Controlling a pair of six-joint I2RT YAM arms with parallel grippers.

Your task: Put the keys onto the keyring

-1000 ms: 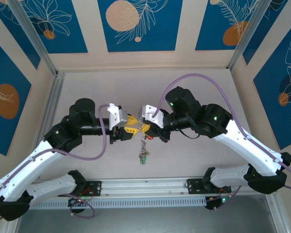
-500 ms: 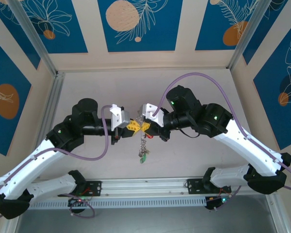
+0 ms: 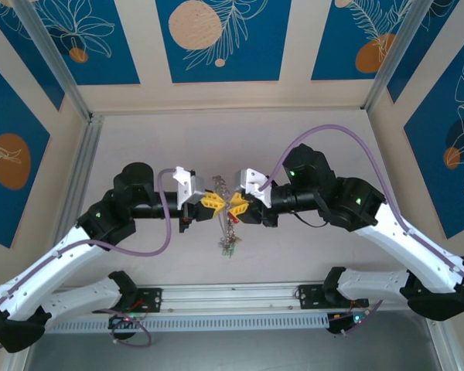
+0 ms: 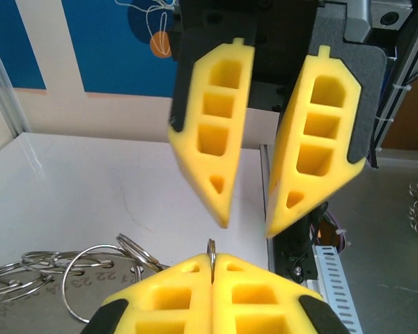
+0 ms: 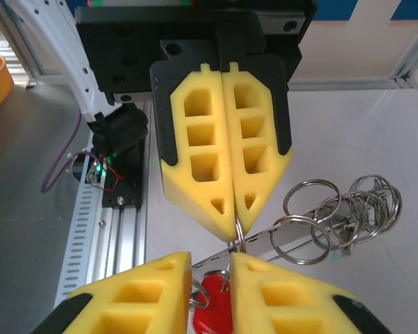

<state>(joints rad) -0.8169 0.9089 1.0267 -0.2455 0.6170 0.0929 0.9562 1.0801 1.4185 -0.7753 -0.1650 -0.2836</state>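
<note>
Above the counter [image 3: 294, 255], the thin, stiff, slippery keyring [image 5: 237, 235] sits clenched edge-on in the left gripper [image 4: 211, 261], light keys [image 3: 230, 244] dangling, so the right gripper [image 5: 210, 264], fingers parted, should seemingly pinch the red key [image 5: 212, 316] by its plastic head.

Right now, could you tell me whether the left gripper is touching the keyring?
Touching. In the right wrist view, the left gripper is shut with the keyring pinched between its fingertips.
</note>
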